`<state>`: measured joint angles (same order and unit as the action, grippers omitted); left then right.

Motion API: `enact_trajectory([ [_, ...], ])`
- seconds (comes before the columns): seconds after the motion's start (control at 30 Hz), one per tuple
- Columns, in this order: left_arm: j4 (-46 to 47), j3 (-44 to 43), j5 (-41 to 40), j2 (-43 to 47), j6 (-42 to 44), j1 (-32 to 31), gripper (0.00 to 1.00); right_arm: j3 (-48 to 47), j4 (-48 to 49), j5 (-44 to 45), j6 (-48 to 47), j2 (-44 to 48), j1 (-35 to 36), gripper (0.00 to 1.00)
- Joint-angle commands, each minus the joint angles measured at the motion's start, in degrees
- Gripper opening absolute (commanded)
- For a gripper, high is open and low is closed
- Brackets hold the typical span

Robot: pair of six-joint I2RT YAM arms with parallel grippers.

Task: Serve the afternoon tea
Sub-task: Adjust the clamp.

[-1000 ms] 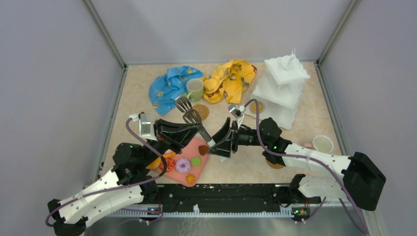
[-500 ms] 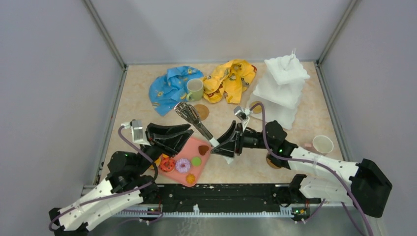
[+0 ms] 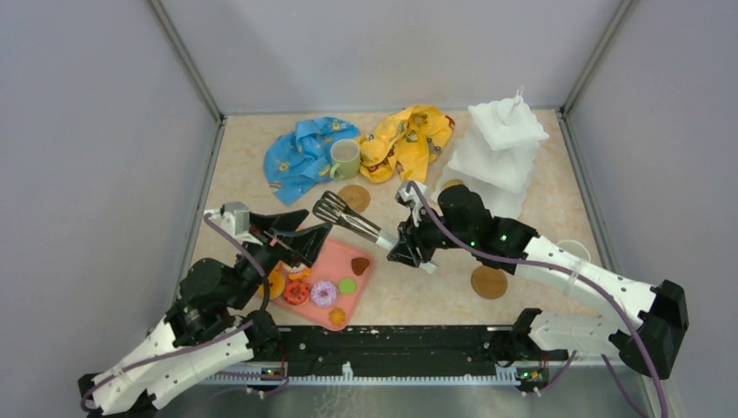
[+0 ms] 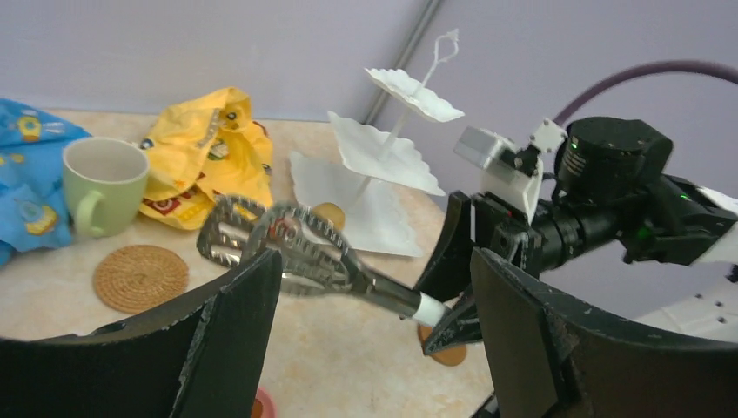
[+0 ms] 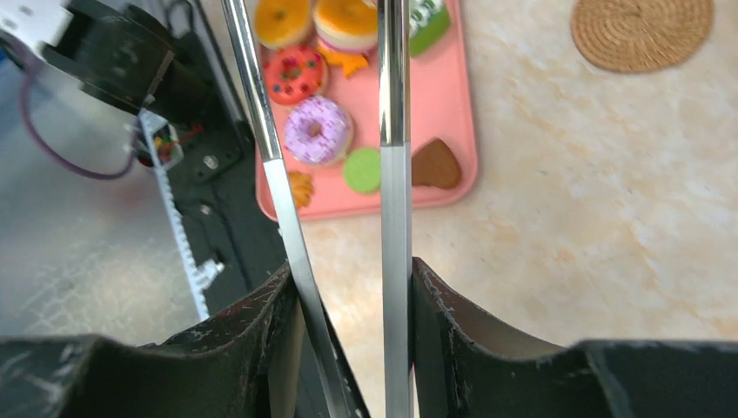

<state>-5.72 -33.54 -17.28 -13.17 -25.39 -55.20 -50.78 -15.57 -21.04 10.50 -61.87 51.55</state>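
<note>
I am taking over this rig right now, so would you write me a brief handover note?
Left claw: open, empty, facing the head of the tongs.
Right claw: shut on the tongs' handles.
Things: pastries on the pink tray; stand far right, upper tiers bare; green mug between the blue cloth and yellow cloth; white mug partly hidden behind the right arm; coasters bare, one mid-table, one near right.
Done: tongs in hand.
Left: move pastries to the stand, set mugs on coasters.
</note>
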Motion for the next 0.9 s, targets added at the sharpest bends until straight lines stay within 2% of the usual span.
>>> enact_trajectory([
  [0.0, -8.13, -12.22, -3.8, -13.5, 4.3, -0.05, 0.86, -7.74, -15.92, 6.9, -9.38, -1.84, 1.22, 0.4],
  [0.13, -17.32, -22.1, -6.42, -26.86, 1.79, -0.08, 0.84, -9.48, -16.93, 8.65, -9.19, -1.59, 1.71, 0.4],
  [0.27, -18.55, -23.27, -5.46, -32.23, 1.67, -0.07, 0.82, -9.36, -14.91, 9.34, -8.29, 0.27, 1.73, 0.38],
  [0.6, -14.78, -14.38, -4.27, -31.54, 1.57, -0.08, 0.67, -2.69, -3.79, 9.21, -3.93, 8.97, 1.69, 0.39],
  [0.77, -13.34, -11.72, -3.59, -29.06, 0.59, -0.07, 0.66, 0.31, 1.16, 7.73, -2.15, 11.98, 1.71, 0.38],
  [0.87, -13.13, -11.21, -3.57, -28.23, 0.32, -0.08, 0.69, 1.2, 2.02, 7.01, -2.15, 12.29, 1.71, 0.38],
])
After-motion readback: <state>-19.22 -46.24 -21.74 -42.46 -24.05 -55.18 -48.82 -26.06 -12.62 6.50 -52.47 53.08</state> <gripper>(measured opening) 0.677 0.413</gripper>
